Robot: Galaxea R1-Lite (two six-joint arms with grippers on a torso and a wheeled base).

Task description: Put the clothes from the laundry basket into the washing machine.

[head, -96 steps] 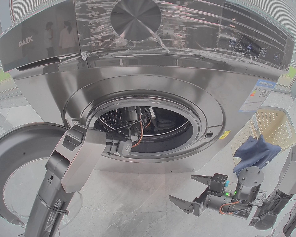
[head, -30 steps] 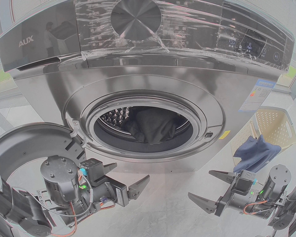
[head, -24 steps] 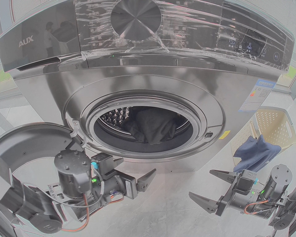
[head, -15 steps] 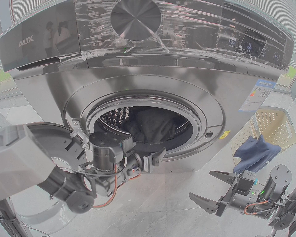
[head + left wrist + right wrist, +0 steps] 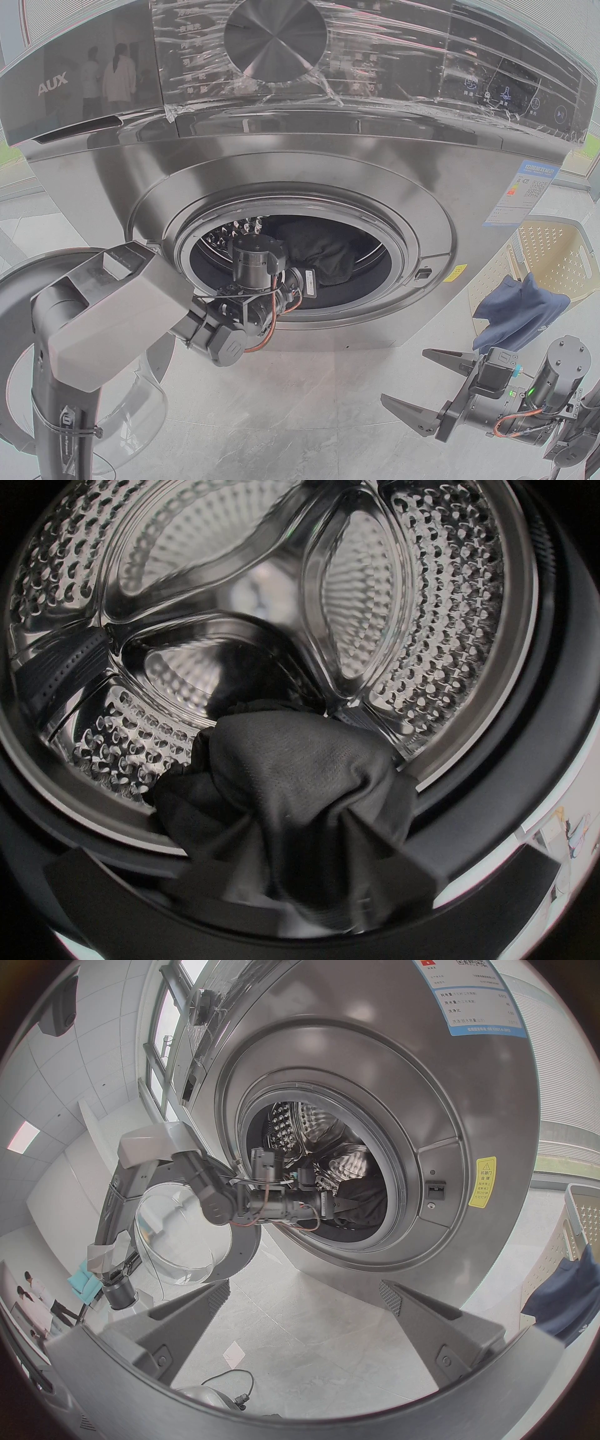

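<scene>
In the head view, your left gripper (image 5: pixel 310 282) is at the mouth of the washing machine (image 5: pixel 300 162), right up against the black garment (image 5: pixel 319 250) heaped at the front of the opening. Your right gripper (image 5: pixel 409 379) hangs low over the floor (image 5: pixel 281 406) with its fingers spread and empty. It is near the laundry basket (image 5: pixel 562 250), where a navy garment (image 5: pixel 519 312) is draped over the near rim.

In the left wrist view, the black garment (image 5: pixel 294 780) spills from the drum (image 5: pixel 387 605) over the door seal (image 5: pixel 550 699), and part of it hangs outside the lip. The left gripper (image 5: pixel 300 867) has its fingers partly open and closing, one on each side of the hanging fold. The cloth looks light and limp, so expect it to sag and slide back out unless you carry it deep. Pinch the thick bunched fold at the lip, not a loose edge.

In the right wrist view, the right gripper (image 5: pixel 303 1288) faces the machine, wide open. Beyond it, the left gripper (image 5: pixel 328 1202) meets the black garment (image 5: pixel 365 1200). The navy garment (image 5: pixel 562 1297) looks just as soft, so take hold of its bunched ridge where it crosses the basket rim.
</scene>
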